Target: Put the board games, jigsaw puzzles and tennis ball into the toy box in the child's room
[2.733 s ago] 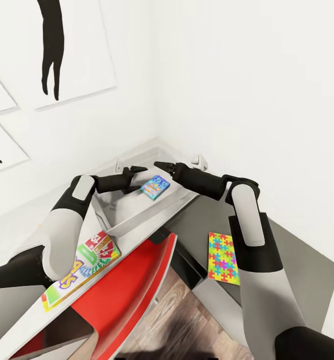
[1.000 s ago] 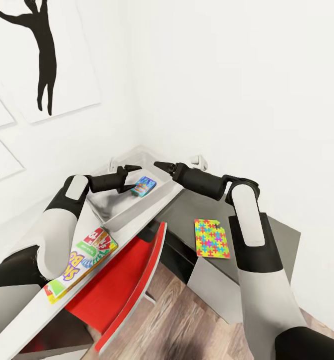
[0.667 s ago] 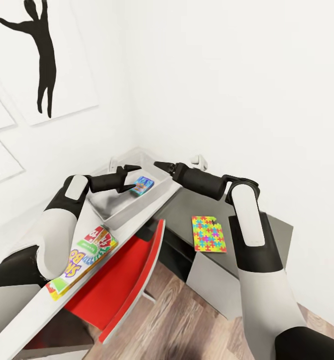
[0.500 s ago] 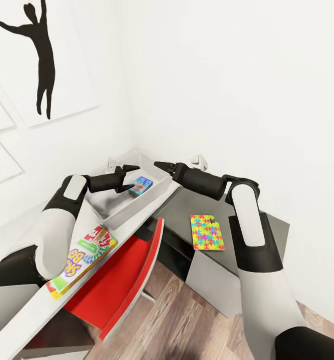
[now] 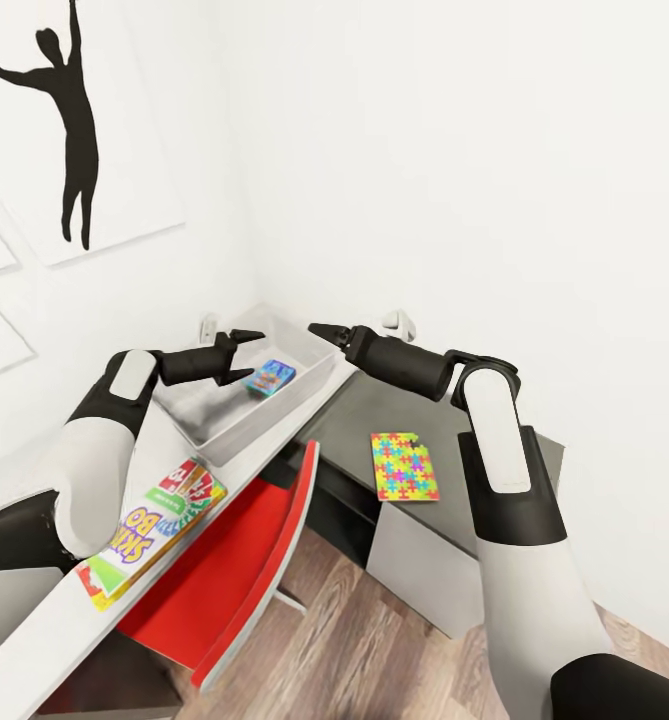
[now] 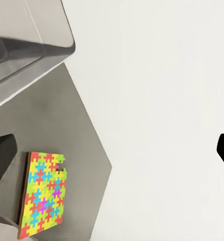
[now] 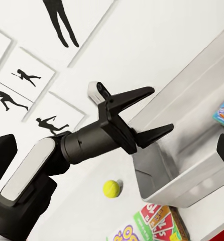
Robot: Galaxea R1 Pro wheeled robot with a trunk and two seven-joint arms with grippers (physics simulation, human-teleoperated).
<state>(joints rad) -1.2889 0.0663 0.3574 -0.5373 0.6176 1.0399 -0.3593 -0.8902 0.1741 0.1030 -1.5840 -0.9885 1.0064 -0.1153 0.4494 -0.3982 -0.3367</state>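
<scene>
The grey toy box stands at the far end of the pale table, with a light blue board game lying inside it. My left gripper hangs open just above the box, nothing between its fingers; the right wrist view also shows this left gripper. Beyond the box's right corner my right gripper stands open and empty. A "SKIP BO" board game lies on the table nearer me. The tennis ball rests on the table beside the box. One jigsaw puzzle lies on the lower dark grey desk.
A red chair is pushed under the table's front edge. White walls meet in a corner just behind the toy box, with black silhouette pictures on the left wall. Wood floor shows between chair and dark desk.
The head view has swung, so the table, box and puzzle sit further left and lower in the picture. Both grippers stay open and hold nothing. The toys lie where they were.
</scene>
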